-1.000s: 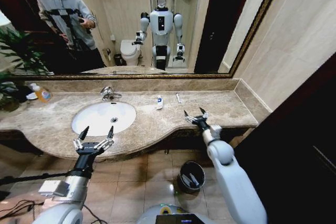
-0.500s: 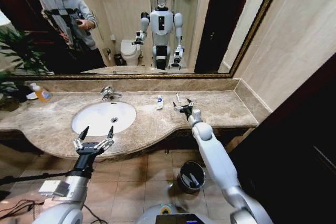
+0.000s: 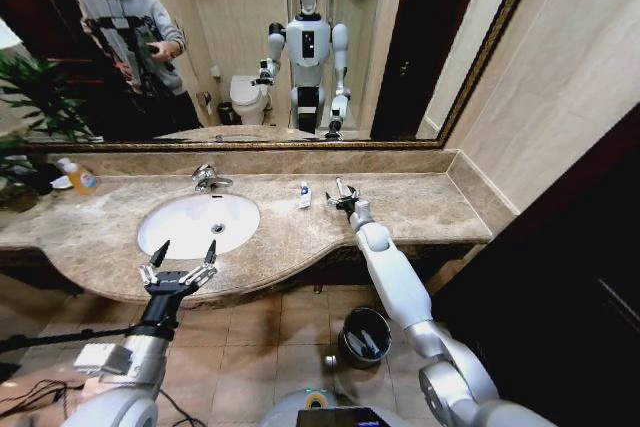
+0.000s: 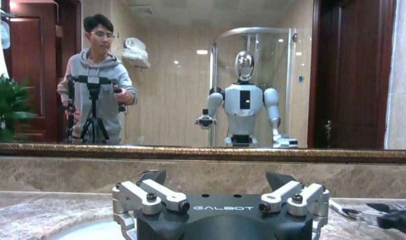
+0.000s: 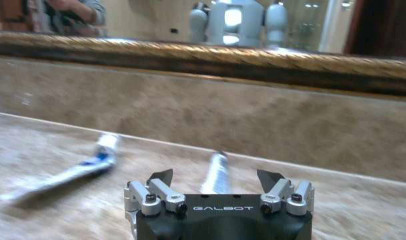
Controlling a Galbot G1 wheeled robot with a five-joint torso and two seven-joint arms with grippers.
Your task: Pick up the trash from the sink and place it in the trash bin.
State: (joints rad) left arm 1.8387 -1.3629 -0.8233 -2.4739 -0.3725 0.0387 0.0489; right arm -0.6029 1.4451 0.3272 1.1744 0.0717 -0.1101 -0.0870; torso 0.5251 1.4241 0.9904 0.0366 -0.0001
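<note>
Two small pieces of trash lie on the marble counter right of the sink (image 3: 165, 235): a thin white tube (image 3: 339, 184) (image 5: 218, 167) and a white tube with blue print (image 3: 304, 195) (image 5: 76, 170). My right gripper (image 3: 340, 197) (image 5: 215, 176) is open just in front of the thin white tube, with the tube in line with the gap between its fingers. My left gripper (image 3: 187, 249) (image 4: 216, 177) is open and idle at the counter's front edge, below the basin. The trash bin (image 3: 363, 317) stands on the floor under the counter and holds some pale bits.
A chrome tap (image 3: 207, 178) stands behind the basin. A bottle of orange liquid (image 3: 80, 179) sits at the counter's far left beside a green plant (image 3: 25, 107). A large mirror (image 3: 400, 47) backs the counter. A wall closes the right side.
My right arm has reached from the counter's front edge back and leftward to the thin white tube. The left arm has stayed still.
</note>
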